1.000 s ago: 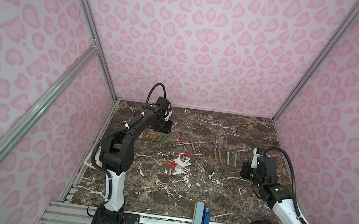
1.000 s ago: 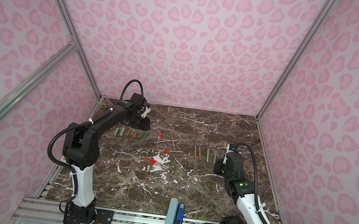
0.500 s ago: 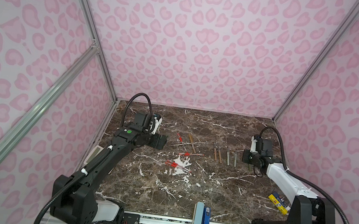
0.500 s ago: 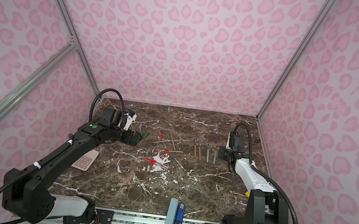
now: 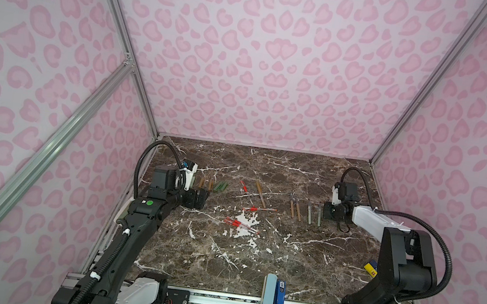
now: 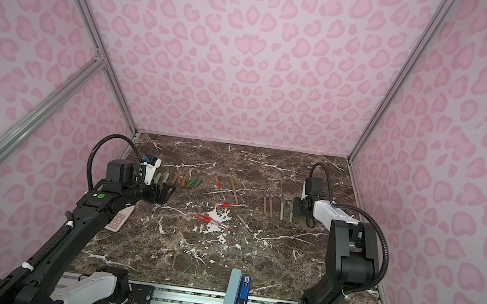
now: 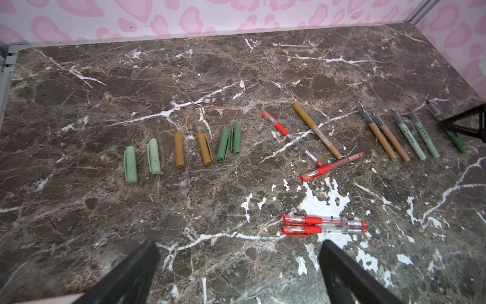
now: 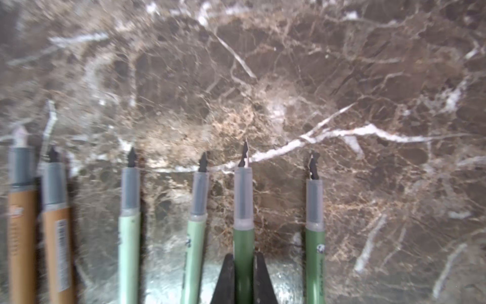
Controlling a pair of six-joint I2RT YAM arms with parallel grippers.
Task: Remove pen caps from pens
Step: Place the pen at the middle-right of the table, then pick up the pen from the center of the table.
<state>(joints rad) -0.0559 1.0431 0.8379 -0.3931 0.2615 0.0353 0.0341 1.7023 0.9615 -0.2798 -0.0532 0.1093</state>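
Surface (image 5: 220,259) of brown marbled stone between pink patterned walls.

**Top views.** The left claw (image 5: 197,198) hangs well above the surface near the pen caps (image 5: 220,186), on the side toward the robot's base. Its jaws are spread wide and hold nothing. The right claw (image 5: 332,216) stands low at the right end of a row of uncapped pens (image 5: 309,213); its grip is hidden here. Between the two rows lie four red pens (image 5: 241,225) and one tan pen (image 5: 260,194), all with caps on. A pink calculator (image 6: 119,221) lies partly under the left arm. A yellow-and-blue box (image 5: 369,269) sits at the surface's right edge.

**Left wrist view.** Six pen caps lie side by side: two pale green (image 7: 130,164), two tan (image 7: 179,150) and two dark green (image 7: 223,144). The dark green pair touches. The left claw (image 7: 239,247) has its fingers (image 7: 131,276) far apart over bare surface, well short of the caps.

**Right wrist view.** The right claw (image 8: 243,276) is closed on the barrel of a dark green pen (image 8: 243,237) with its nib bare. This pen lies parallel to five other uncapped pens: one dark green, two pale green and two tan. Whether the gripped pen rests on the surface cannot be told.
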